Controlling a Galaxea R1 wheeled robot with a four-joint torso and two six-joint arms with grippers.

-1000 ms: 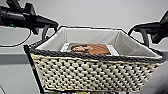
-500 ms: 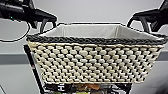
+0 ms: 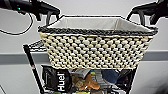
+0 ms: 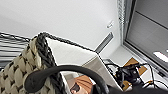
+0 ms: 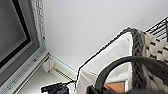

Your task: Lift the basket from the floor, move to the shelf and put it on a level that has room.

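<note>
The basket (image 3: 97, 47) is held raised in front of the shelf (image 3: 32, 62), with its woven front wall facing the head camera and its dark rim above the visible wire tier (image 3: 35, 45). That tier shows beside the upper part of the basket's left end, and the basket's base hangs lower in the view than that tier, in front of the shelf rather than resting on it.

The left gripper (image 3: 51, 15) is at the basket's left end, level with the rim, gripping the rim and wall. The right gripper (image 3: 143, 13) is at the basket's right end in a matching position, gripping the rim and wall there. Both grippers are closed on the basket.

The pale cloth lining (image 3: 95, 23) covers the basket's inner walls. Both wrist views show an orange-brown item (image 4: 80, 83) lying inside the basket on its bottom.

Below the basket, a lower shelf tier carries a black pouch marked "Huel" (image 3: 56, 80), a brown soft object (image 3: 88, 83) and a dark blue item (image 3: 110, 75). Behind the shelf is a pale wall with a grey horizontal band (image 3: 15, 58).
</note>
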